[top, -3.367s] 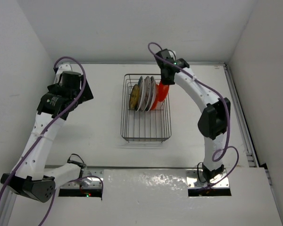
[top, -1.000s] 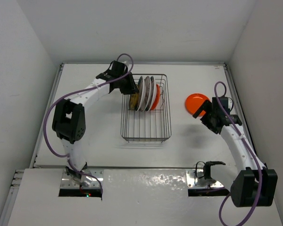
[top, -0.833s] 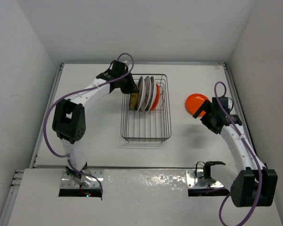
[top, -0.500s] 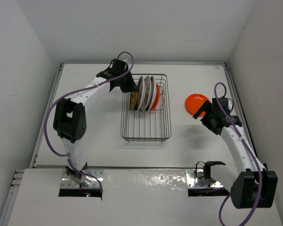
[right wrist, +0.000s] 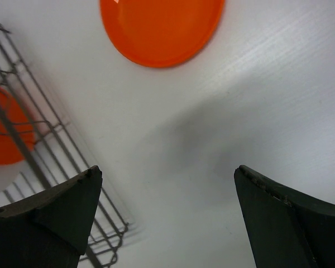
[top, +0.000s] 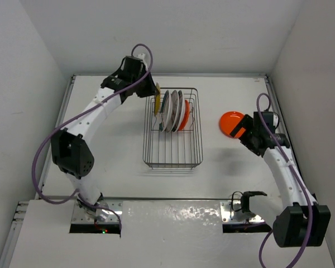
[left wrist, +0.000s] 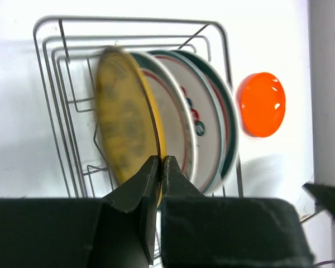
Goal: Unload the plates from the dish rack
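My left gripper (top: 152,92) (left wrist: 161,162) is shut on the rim of the yellowish-brown plate (top: 156,98) (left wrist: 123,131), which hangs upright over the back left corner of the dish rack (top: 173,166) (left wrist: 128,19). Four plates still stand in the rack: three white ones with patterned rims (top: 171,110) (left wrist: 181,128) and an orange one (top: 186,115). Another orange plate (top: 232,123) (right wrist: 162,28) (left wrist: 261,104) lies flat on the table right of the rack. Just near of it, my right gripper (top: 244,132) (right wrist: 167,173) stands open and holds nothing.
White walls close in the table at the back and on both sides. A raised white rail (top: 282,128) runs along the right edge. Bare white table lies left of the rack and in front of it.
My left gripper closed on the yellowish-brown plate and raised it out of its slot, towards the back left. The right arm carried an orange plate from the rack to the table and let go of it.
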You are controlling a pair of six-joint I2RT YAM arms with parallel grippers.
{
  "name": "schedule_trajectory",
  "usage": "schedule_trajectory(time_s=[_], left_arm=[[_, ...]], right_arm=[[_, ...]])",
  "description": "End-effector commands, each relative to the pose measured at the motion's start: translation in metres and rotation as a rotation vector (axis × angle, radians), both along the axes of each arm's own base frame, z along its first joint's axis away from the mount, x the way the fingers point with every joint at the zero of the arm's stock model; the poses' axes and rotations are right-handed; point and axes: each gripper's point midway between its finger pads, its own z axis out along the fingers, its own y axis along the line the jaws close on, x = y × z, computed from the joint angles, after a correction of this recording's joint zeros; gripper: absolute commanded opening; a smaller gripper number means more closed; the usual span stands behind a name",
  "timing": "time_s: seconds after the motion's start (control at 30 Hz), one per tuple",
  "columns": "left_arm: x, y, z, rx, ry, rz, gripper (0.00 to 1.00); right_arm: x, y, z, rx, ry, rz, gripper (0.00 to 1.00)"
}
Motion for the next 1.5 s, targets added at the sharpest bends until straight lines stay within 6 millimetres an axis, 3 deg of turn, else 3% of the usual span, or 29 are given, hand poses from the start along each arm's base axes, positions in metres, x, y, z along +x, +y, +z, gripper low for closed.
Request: schedule_trajectory(time_s=[0.0,0.2,0.33,0.37,0.4,0.43,0.47,0.5,0.53,0.6,0.63,0.73,0.87,1.07,1.27,1.37,1.47], left_arm=[[-0.005,0.006,0.064,0.042,-0.223,-0.076,0.0],[-0.036,0.01,0.103,0.148,-0.424,-0.205,0.0],[-0.065,-0.005,0.111,0.254,-0.534,-0.333,0.0],[-0.078,-0.018,0.104,0.309,-0.555,-0.381,0.0],[-0.088,-0.025,0.107,0.325,-0.578,-0.408,0.0],[-0.095,-0.032,0.102,0.367,-0.591,-0.441,0.0],[-0.113,-0.051,0.099,0.385,-0.6,-0.49,0.0],[-0.123,-0.061,0.096,0.401,-0.603,-0.524,0.0],[-0.132,-0.07,0.097,0.421,-0.618,-0.554,0.0],[-0.158,-0.096,0.089,0.461,-0.633,-0.629,0.0],[-0.175,-0.11,0.089,0.476,-0.654,-0.678,0.0],[-0.197,-0.136,0.081,0.478,-0.662,-0.772,0.0],[-0.216,-0.16,0.076,0.509,-0.703,-0.832,0.0],[-0.214,-0.166,0.084,0.516,-0.751,-0.826,0.0],[-0.214,-0.174,0.088,0.514,-0.789,-0.831,0.0],[-0.214,-0.18,0.085,0.516,-0.788,-0.843,0.0],[-0.216,-0.185,0.081,0.514,-0.785,-0.853,0.0]], right_arm=[[0.027,0.003,0.047,0.008,-0.11,0.017,0.99],[0.054,0.029,0.107,0.132,-0.181,0.089,0.99],[0.071,0.056,0.159,0.275,-0.254,0.163,0.99],[0.076,0.065,0.164,0.331,-0.242,0.177,0.99],[0.075,0.083,0.184,0.348,-0.257,0.231,0.99],[0.076,0.088,0.191,0.35,-0.251,0.248,0.99],[0.078,0.096,0.198,0.35,-0.249,0.274,0.99],[0.082,0.108,0.195,0.348,-0.218,0.305,0.99],[0.082,0.112,0.211,0.344,-0.229,0.32,0.99],[0.085,0.118,0.217,0.327,-0.23,0.335,0.99],[0.084,0.117,0.215,0.322,-0.216,0.329,0.98],[0.078,0.122,0.208,0.331,-0.192,0.346,0.95],[0.06,0.123,0.183,0.295,-0.1,0.394,0.88],[0.037,0.113,0.15,0.241,-0.017,0.406,0.76],[0.021,0.144,0.134,0.402,-0.005,0.469,0.56],[0.02,0.155,0.135,0.465,-0.017,0.492,0.55],[0.024,0.154,0.137,0.471,-0.036,0.461,0.2]])
